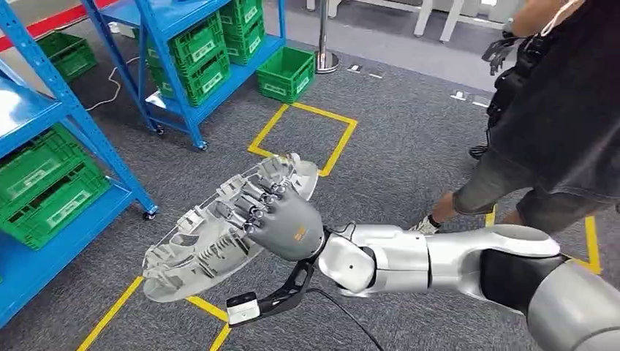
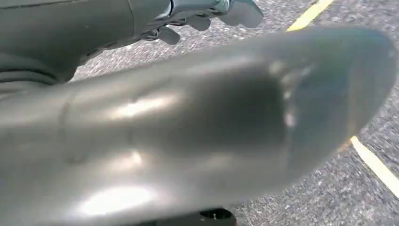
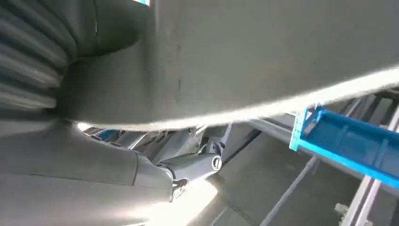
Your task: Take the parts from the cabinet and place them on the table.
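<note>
Grey moulded plastic forms the part (image 1: 219, 234), a long ribbed housing held above the carpeted floor (image 1: 409, 153), just in front of the yellow taped square (image 1: 303, 139). The right hand (image 1: 281, 219) grips it at mid-length, fingers (image 1: 256, 205) curled over the ribbed side. A small orange mark on the back of that hand is too small to read. White labels on the green crates (image 1: 205, 51) are also illegible. The left hand (image 2: 207, 14) is partly visible in the left wrist view, behind a blurred grey surface; whether its fingers hold anything cannot be told. Two blue racks (image 1: 183, 95) stand left of the square. One person (image 1: 548, 124) stands right of the square, cut off at the frame edge.
</note>
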